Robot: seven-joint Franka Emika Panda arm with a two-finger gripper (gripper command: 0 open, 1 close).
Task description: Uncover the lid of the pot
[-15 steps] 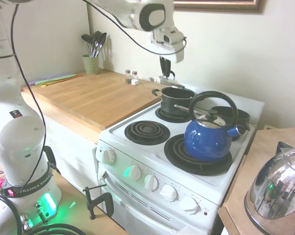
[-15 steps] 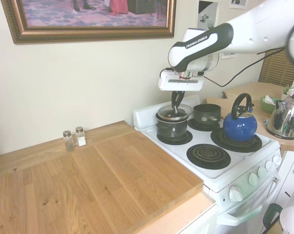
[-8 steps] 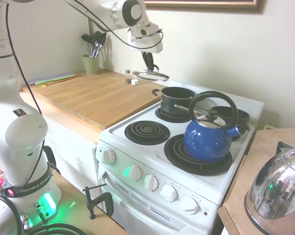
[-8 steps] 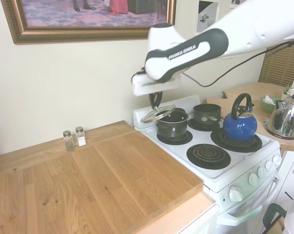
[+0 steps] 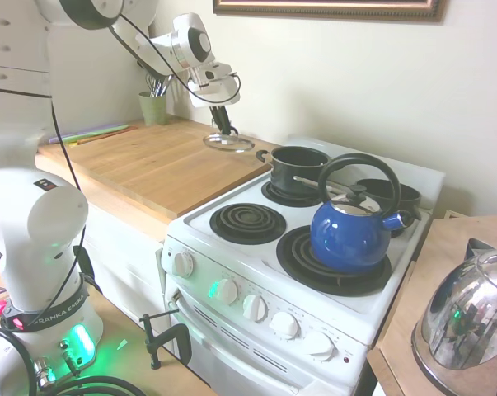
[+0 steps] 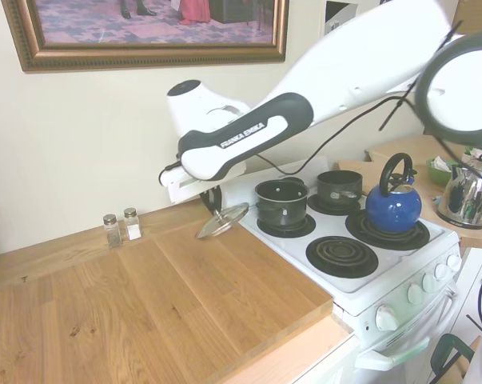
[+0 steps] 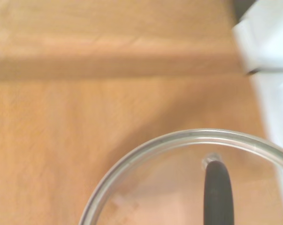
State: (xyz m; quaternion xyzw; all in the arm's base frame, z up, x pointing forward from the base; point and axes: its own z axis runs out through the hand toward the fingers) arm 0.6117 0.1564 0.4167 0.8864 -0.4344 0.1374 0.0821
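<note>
Second exterior view: gripper (image 6: 214, 200) at centre frame, pinching the lid (image 6: 222, 220) by its black handle, lid tilted and hanging just above the wooden counter (image 6: 145, 296), beside the stove's (image 6: 400, 276) left edge. Right of it, pot (image 6: 281, 203) open on the rear left burner, apart from the lid. Further right, low black pan (image 6: 340, 190), then blue kettle (image 6: 393, 206). Salt and pepper shakers (image 6: 121, 229) at left near the wall.

First exterior view: gripper (image 5: 223, 128) in upper middle, lid (image 5: 228, 142) over counter (image 5: 149, 165), pot (image 5: 296, 169) lower right of it.

Wrist view: lid rim (image 7: 188, 137) over wood, blurred.
</note>
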